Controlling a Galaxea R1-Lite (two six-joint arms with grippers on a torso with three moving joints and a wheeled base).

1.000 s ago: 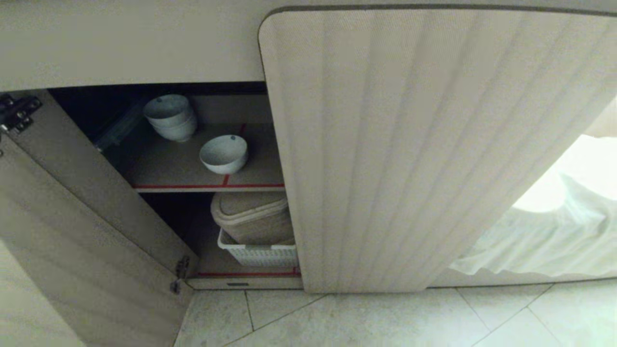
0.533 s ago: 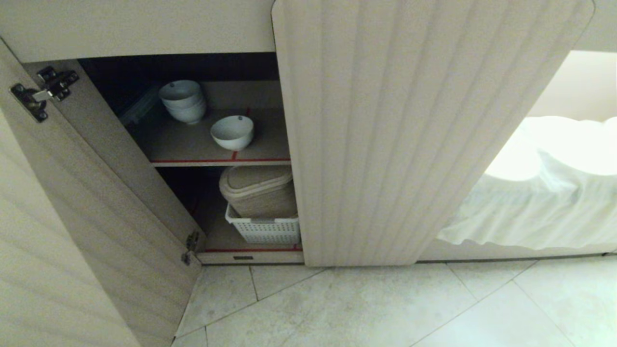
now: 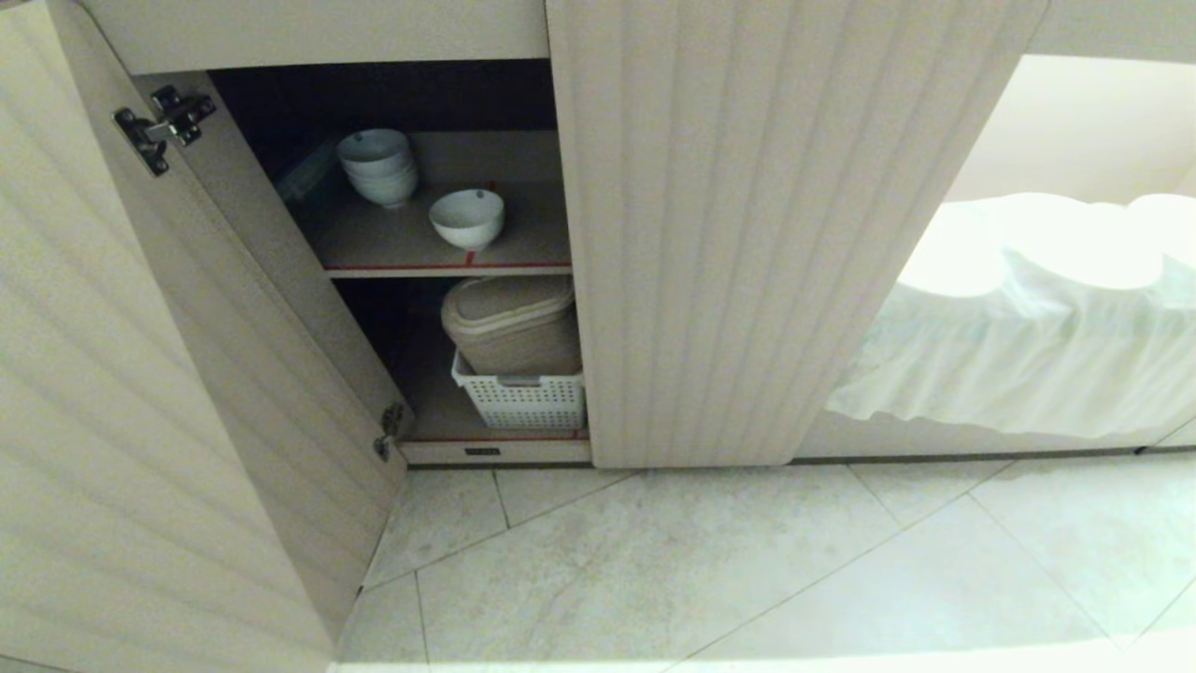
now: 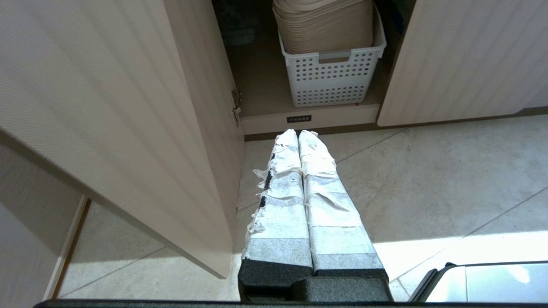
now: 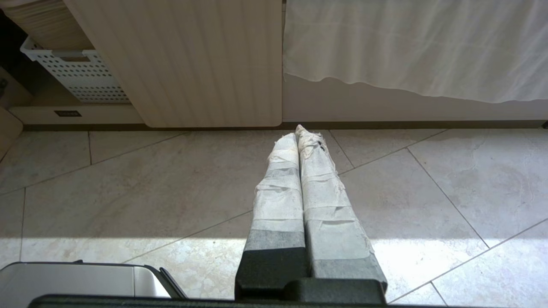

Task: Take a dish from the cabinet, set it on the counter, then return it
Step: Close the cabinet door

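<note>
**Open cabinet, bowl on upper shelf, both pincers closed and empty**

Seen from the head camera: pale tiled floor [image 3: 710,570] in the foreground, crossed by diagonal grout lines. Beyond it, a low beige cabinet [image 3: 766,234] with vertically fluted doors; left door [image 3: 121,374] swung wide open with metal hinges showing, right door shut. To the right of the cabinet, a white cloth [image 3: 1028,346] draped with a wavy lower edge.

Inside the opening, two shelves edged in red tape. On the lower shelf, a white perforated basket [image 3: 525,402] carrying a beige lidded container [image 3: 512,322]. On the upper shelf [image 3: 392,245], a stack of white bowls [image 3: 377,165] toward the back left and, close beside it, nearer the front edge on the right, the dish [image 3: 467,218]: a small round white bowl, upright, with a dark speck on its inner wall.

Neither arm visible from the head camera. In the wrist views, left pincer [image 4: 298,133] low over the floor in front of the cabinet's base, tape-wrapped fingers pressed together, holding nothing. Right pincer [image 5: 303,133] likewise over the tiles before the shut door, fingers pressed together, empty
</note>
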